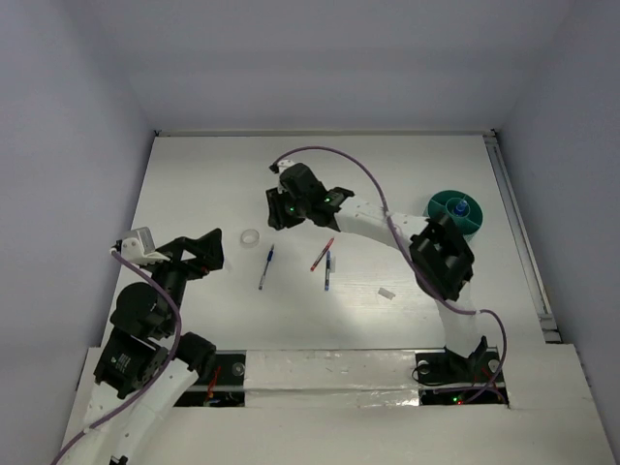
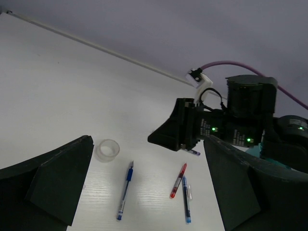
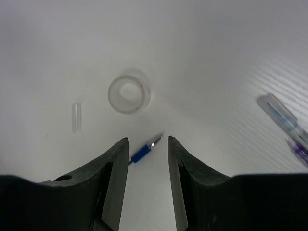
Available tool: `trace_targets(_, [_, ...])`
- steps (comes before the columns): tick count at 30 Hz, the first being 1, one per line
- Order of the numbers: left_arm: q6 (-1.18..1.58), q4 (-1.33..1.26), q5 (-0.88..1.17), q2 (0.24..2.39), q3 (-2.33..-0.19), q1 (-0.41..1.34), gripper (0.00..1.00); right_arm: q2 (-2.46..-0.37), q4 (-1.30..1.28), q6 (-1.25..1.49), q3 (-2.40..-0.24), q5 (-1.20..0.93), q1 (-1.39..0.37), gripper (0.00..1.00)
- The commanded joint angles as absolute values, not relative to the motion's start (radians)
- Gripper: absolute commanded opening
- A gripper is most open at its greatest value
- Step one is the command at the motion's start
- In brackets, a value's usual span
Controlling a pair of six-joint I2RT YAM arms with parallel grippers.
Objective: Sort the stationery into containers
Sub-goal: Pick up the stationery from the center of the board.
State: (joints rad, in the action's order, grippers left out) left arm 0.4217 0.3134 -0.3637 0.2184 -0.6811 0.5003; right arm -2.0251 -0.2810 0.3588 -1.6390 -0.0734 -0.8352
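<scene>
From above, the teal tub stood at the far right of the surface, while the white ring, blue pen, red pen and eraser lay loose mid-surface. The left wrist view showed the left fingers spread wide, holding nothing, near the ring. The right wrist view showed the right fingers partly open and empty, with the blue pen's tip on the surface between them.

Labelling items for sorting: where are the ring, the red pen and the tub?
ring (image 3: pixel 113 95), right wrist view, on its left wall.
red pen (image 2: pixel 178 182), left wrist view, mid-barrel.
tub (image 1: pixel 432 207), top view, on its left rim.
</scene>
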Motion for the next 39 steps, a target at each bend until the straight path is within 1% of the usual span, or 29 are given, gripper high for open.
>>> trace_targets(1, [0.431, 0.288, -0.38, 0.196, -0.709, 0.482, 0.99, -2.107, -0.296, 0.299, -1.796, -0.032, -0.883, 0.44])
trace_targets(12, [0.414, 0.27, -0.318, 0.219, -0.703, 0.463, 0.99, -2.436, -0.454, 0.285, -2.134, -0.006, -0.936, 0.44])
trace_targets(15, [0.411, 0.267, -0.304, 0.216, -0.701, 0.454, 0.99, -2.489, -0.504, 0.295, -2.206, 0.072, -0.936, 0.42])
trace_targets(19, [0.408, 0.262, -0.293, 0.212, -0.699, 0.454, 0.99, -2.516, -0.522, 0.301, -2.214, 0.169, -0.946, 0.36])
trace_targets(22, [0.407, 0.258, -0.284, 0.207, -0.698, 0.454, 0.99, -2.5, -0.503, 0.296, -2.181, 0.172, -0.946, 0.33])
trace_targets(25, [0.403, 0.256, -0.276, 0.207, -0.698, 0.454, 0.99, -2.484, -0.483, 0.296, -2.157, 0.14, -0.946, 0.33])
trace_targets(26, [0.403, 0.256, -0.276, 0.207, -0.698, 0.454, 0.99, -2.477, -0.479, 0.296, -2.154, 0.135, -0.946, 0.34])
trace_targets(27, [0.403, 0.258, -0.276, 0.206, -0.698, 0.454, 0.99, -2.474, -0.474, 0.295, -2.151, 0.124, -0.946, 0.39])
trace_targets(29, [0.403, 0.256, -0.276, 0.201, -0.698, 0.454, 0.99, -2.467, -0.468, 0.279, -2.143, 0.097, -0.957, 0.44])
trace_targets(31, [0.403, 0.256, -0.275, 0.195, -0.696, 0.454, 0.99, -2.461, -0.468, 0.268, -2.148, 0.065, -0.968, 0.45])
trace_targets(34, [0.4, 0.252, -0.265, 0.195, -0.696, 0.454, 0.99, -2.45, -0.43, 0.281, -2.141, -0.029, -0.968, 0.52])
trace_targets(37, [0.402, 0.253, -0.262, 0.199, -0.696, 0.454, 0.99, -2.483, -0.439, 0.295, -2.184, -0.07, -0.968, 0.52])
trace_targets(39, [0.4, 0.252, -0.261, 0.199, -0.696, 0.454, 0.99, -2.505, -0.459, 0.295, -2.217, -0.072, -0.968, 0.5])
